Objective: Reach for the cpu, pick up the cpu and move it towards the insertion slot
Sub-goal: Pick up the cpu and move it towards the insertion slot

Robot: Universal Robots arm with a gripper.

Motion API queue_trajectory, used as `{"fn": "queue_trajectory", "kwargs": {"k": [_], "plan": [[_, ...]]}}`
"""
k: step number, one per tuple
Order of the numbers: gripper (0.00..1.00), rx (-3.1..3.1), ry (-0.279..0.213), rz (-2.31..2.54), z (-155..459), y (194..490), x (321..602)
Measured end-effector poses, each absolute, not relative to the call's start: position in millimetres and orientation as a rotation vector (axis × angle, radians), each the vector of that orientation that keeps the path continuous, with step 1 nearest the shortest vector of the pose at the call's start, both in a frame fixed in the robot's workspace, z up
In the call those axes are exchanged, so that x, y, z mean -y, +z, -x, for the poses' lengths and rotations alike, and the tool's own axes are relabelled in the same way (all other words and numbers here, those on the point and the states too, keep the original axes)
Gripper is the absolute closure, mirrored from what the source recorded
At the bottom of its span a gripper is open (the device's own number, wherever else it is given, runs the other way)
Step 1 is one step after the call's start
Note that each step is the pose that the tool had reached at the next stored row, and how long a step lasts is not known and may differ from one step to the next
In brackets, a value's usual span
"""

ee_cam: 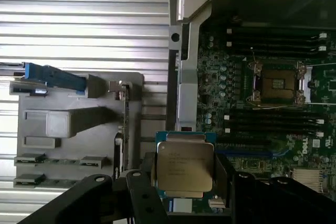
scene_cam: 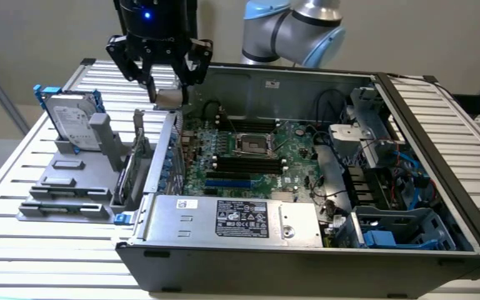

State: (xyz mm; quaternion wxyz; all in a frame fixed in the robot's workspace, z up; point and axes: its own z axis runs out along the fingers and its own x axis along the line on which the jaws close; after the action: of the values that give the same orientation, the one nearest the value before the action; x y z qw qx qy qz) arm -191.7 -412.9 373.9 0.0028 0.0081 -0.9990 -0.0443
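Note:
My gripper [scene_cam: 167,94] hangs above the left wall of the open computer case and is shut on the cpu [scene_cam: 170,99], a small flat silver square. In the wrist view the cpu [ee_cam: 185,165] sits between the black fingers [ee_cam: 137,192], its printed metal top facing the camera, lifted clear of the grey holder. The insertion slot [scene_cam: 255,144] is the square socket with a shiny frame and dark centre on the green board; in the wrist view the slot [ee_cam: 276,83] lies beyond the case wall, apart from the cpu.
A grey fixture [scene_cam: 69,187] on the slatted table holds an upright silver hard drive with blue rails [scene_cam: 72,122]. The case's left metal wall [scene_cam: 162,156] stands between fixture and motherboard. Black memory slots [scene_cam: 244,164] flank the socket. A power supply box [scene_cam: 232,219] fills the case front.

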Motion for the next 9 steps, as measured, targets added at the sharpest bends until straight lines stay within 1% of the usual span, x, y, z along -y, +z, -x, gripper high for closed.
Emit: {"fn": "queue_trajectory", "kwargs": {"k": [9], "plan": [[0.45,3.132,-0.144,-0.025,150.7,373.6,412.9]]}}
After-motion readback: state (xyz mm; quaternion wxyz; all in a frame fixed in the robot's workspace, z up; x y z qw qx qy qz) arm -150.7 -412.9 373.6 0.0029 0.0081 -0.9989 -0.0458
